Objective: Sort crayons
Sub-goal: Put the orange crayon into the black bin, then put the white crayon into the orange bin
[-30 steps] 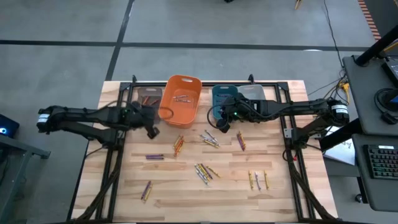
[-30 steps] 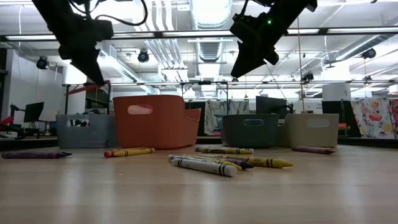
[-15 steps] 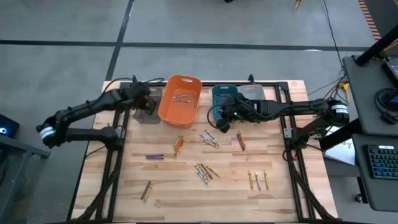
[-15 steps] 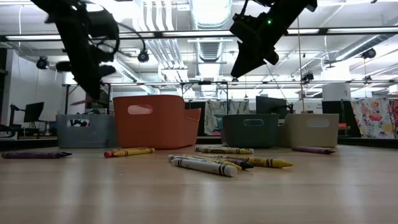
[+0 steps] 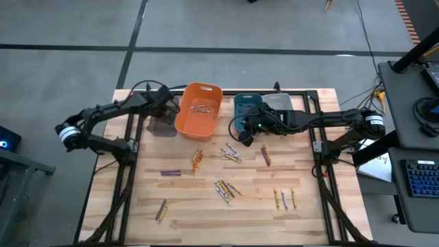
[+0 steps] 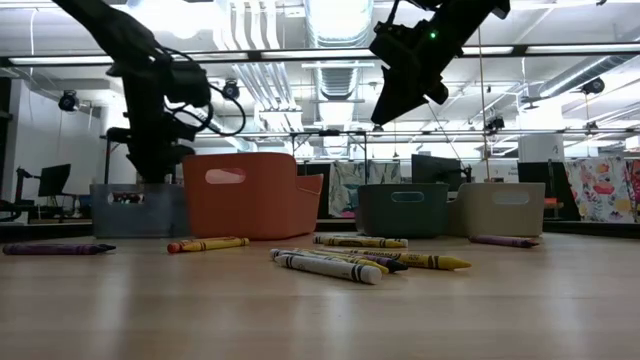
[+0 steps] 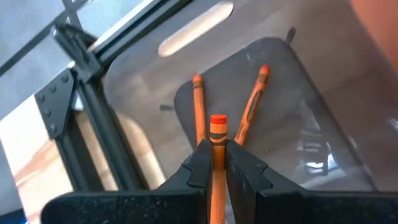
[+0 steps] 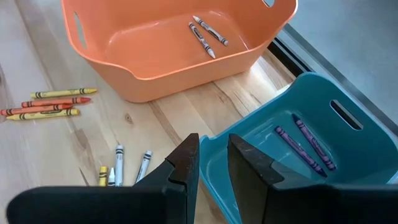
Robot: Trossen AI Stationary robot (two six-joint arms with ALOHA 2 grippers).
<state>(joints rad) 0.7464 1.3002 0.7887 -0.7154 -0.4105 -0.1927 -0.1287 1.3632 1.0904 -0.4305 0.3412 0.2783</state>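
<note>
Fingers (image 7: 200, 163) of the left gripper (image 7: 214, 163) are pinching an orange wax crayon (image 7: 217, 140) above the dark grey plastic bin (image 7: 298, 112), risking a bounce-out if released high, while the right gripper (image 8: 211, 163) is hanging slightly parted, empty, over the teal bin's rim (image 8: 249, 134).

— What do you have around the table?

— You have a grey concrete floor (image 5: 68, 75) crossed by dark seam lines, and a wooden table top (image 5: 185, 206) of pale planks on a black frame (image 5: 123, 185). To one side you have a grey desk (image 5: 411, 137) with a black keyboard (image 5: 420, 180) and cables.

— And across the room, at table height?

— You see a white ceiling with exposed ducts (image 6: 335, 20) and pipes, bright strip lights (image 6: 560, 48), and round black fixtures (image 6: 68, 101) hanging on both sides. You have a dark monitor (image 6: 52, 180) on a stand at the far edge, and a patterned cloth (image 6: 600, 190) hanging opposite.
</note>
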